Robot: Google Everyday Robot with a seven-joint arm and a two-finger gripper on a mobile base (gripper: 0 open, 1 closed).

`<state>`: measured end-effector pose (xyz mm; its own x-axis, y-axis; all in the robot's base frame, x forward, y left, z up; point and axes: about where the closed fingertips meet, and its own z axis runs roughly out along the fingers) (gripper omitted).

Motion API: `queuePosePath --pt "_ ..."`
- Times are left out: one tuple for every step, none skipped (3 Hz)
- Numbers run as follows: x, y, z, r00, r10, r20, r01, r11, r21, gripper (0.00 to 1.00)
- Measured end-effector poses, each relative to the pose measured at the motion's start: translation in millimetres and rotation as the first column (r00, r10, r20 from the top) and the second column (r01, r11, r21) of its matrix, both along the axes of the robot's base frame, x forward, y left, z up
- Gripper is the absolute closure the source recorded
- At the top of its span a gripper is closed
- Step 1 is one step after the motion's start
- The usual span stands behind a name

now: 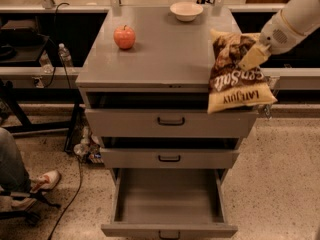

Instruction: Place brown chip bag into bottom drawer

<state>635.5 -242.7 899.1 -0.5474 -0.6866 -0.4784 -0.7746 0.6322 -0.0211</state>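
Observation:
The brown chip bag (236,74) hangs at the right front corner of the grey cabinet top (160,59), yellow band down, in front of the top drawer's right end. My gripper (251,57) comes in from the upper right and is shut on the bag's upper right part. The bottom drawer (169,199) is pulled out wide below, its tray bare inside, with a small dark handle at the front. The bag is above and to the right of it.
A red apple (124,36) and a white bowl (186,11) sit on the cabinet top. The two upper drawers (170,121) stand slightly pulled out. A person's leg and shoe (44,180), cables and a water bottle (64,56) are at the left.

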Motion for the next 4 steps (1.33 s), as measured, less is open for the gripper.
queuePosePath --pt "-53.3 11.8 -22.7 0.9948 0.077 -0.067 -0.076 0.997 0.015 1.0" --pt "-104.4 23.4 -52.4 0.9716 0.176 -0.159 -0.178 0.984 0.002 1.0" --pt "-134.8 27.7 -100.9 0.9406 0.207 -0.269 -0.204 0.978 0.041 1.0" --pt "-134.9 27.8 -101.3 0.9404 0.207 -0.27 -0.204 0.978 0.041 1.0"
